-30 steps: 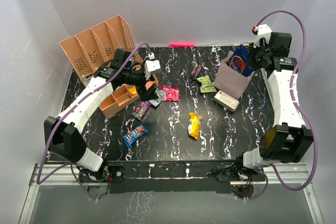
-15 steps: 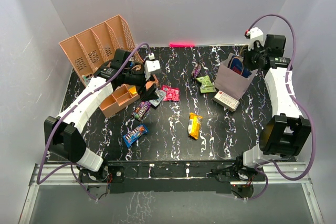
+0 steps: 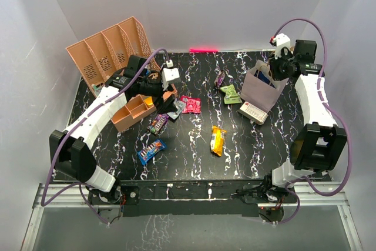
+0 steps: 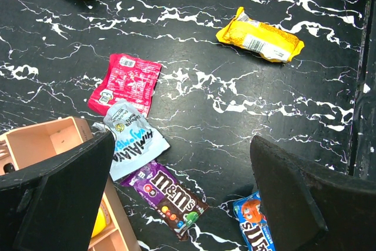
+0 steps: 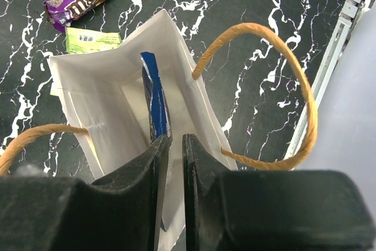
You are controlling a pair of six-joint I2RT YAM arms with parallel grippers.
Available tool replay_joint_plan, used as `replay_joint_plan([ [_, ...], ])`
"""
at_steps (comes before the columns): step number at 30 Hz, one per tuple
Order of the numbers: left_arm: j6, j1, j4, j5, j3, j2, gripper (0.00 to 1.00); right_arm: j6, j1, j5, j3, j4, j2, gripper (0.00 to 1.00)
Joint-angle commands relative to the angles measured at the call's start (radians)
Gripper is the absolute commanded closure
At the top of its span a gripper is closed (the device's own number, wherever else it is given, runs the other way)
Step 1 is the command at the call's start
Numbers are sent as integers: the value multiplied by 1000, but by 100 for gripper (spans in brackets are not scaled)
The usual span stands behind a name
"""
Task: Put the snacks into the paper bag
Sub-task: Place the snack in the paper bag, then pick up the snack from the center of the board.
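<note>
Right gripper [image 5: 176, 145] is at the mouth of the paper bag [image 3: 258, 89], jaws a slit apart with nothing in the slit. The dark blue crisp bag [image 5: 154, 98] stands on edge inside, its top against one finger. The paper bag is upright, lilac-grey outside, white inside, with tan cord handles [image 5: 282, 57], at the table's [image 3: 194, 163] far right; left gripper [image 4: 182, 142] is spread wide and empty over the silver and purple packets.

Setting: robotics laboratory test cell.
Enclosure: plain white walls [image 3: 194, 4] close three sides of a black marbled table [image 3: 194, 163].
Apparatus: left arm [image 3: 94, 116] and right arm [image 3: 314, 95] mounted on a metal frame [image 3: 64, 195], with purple cables [image 3: 302, 20] exposed.
Props: snacks [image 3: 218, 139] strewn loose.
</note>
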Motion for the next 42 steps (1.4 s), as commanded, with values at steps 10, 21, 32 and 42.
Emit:
replay_joint_plan([
  [10,-82,6,47,-97,-25,-23,2,88,2,-58,90,-67,-99,60],
  [21,-28,6,-101,-300,-194,-127,2,147,5,-149,179,-153,-196,31],
  [32,24,3,-227,-462,-517,-328,2,211,94,-281,132,-125,-234,30],
  [42,-100,-46,-118,-504,-618,-340,2,203,106,-227,77,-105,-263,30],
])
